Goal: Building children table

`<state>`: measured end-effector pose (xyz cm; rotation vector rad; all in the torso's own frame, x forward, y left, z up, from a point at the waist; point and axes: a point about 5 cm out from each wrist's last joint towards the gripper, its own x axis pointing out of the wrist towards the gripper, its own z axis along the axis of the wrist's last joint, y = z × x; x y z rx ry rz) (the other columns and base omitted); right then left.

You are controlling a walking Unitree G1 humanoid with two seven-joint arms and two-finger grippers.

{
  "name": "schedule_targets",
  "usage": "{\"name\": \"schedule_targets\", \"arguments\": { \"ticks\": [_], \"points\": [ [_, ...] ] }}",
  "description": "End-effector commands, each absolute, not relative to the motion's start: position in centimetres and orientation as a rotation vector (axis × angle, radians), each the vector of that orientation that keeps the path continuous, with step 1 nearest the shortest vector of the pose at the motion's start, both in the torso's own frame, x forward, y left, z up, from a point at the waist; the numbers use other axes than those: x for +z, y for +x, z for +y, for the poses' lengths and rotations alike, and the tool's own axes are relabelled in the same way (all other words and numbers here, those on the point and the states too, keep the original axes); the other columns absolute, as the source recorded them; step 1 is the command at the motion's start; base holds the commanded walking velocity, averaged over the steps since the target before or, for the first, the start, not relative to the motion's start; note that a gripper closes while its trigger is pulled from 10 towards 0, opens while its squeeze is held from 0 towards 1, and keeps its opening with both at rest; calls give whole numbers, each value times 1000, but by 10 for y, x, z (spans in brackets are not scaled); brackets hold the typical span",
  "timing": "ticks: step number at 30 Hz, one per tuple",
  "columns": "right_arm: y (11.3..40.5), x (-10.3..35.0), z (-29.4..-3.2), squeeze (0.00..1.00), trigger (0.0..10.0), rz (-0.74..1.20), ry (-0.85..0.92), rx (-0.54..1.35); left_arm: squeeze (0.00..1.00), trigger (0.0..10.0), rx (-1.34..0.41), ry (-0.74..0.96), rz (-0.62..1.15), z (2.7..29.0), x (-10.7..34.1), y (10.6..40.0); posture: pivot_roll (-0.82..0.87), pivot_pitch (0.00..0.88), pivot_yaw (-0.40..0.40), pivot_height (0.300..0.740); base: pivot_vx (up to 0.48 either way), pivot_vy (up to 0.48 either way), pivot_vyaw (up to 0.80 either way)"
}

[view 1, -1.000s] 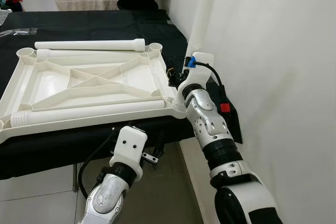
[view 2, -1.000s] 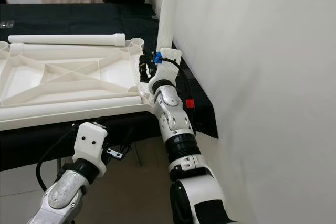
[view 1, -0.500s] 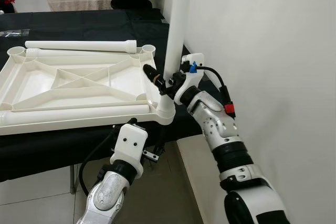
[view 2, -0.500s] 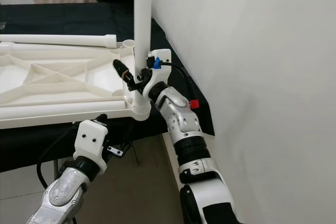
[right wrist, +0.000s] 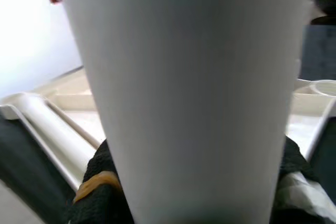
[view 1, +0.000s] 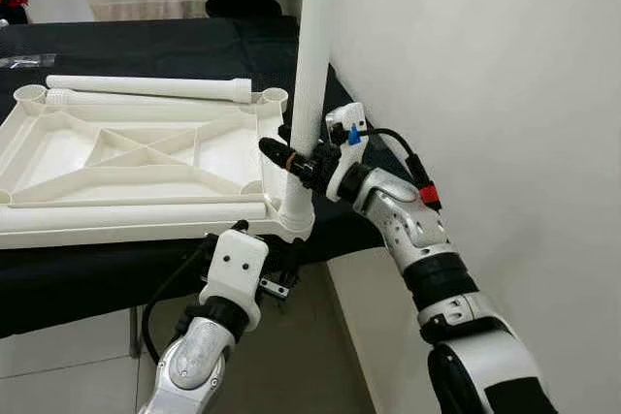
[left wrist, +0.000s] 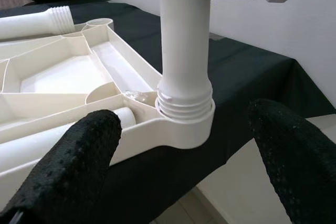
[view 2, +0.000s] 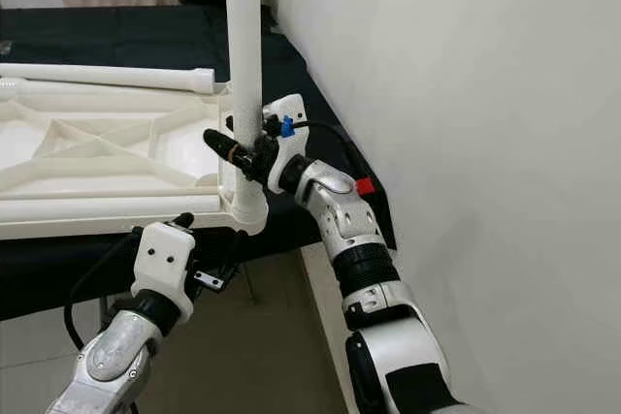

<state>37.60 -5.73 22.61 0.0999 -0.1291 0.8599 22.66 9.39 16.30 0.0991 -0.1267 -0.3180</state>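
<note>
My right gripper (view 1: 291, 157) clamps the upright leg (view 1: 312, 65) seated in the tabletop (view 1: 146, 147) corner socket; my left gripper (left wrist: 184, 150), fingers spread, hangs just below.

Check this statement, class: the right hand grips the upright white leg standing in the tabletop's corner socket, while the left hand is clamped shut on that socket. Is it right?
One detail is wrong. The left hand is open, its fingers spread either side of the corner socket without touching it, as the left wrist view shows. The right hand does grip the upright white leg.
</note>
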Motion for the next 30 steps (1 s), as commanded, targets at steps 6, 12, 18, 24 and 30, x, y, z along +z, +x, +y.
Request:
{"name": "schedule_targets", "arguments": {
  "ticks": [6,12,18,24,30],
  "points": [
    [391,221,-73,0,0,-82,164,411,0,10000,-337,98,-102,91,157,224,76,88,-115,740,0,0,0],
    [394,215,-97,0,0,-50,129,35,0,10000,-345,100,-104,90,157,225,79,84,-115,740,0,0,0],
    [387,212,-95,0,10000,-35,154,-100,0,10000,-346,103,-107,90,157,226,79,76,-115,740,0,0,0],
    [382,218,-75,216,10000,-115,183,35,0,10000,-346,102,-105,90,156,227,78,78,-115,740,0,0,0],
    [379,221,-69,1000,10000,-159,203,103,0,10000,-348,100,-106,90,157,226,78,82,-114,740,0,0,0]
  ]
}}
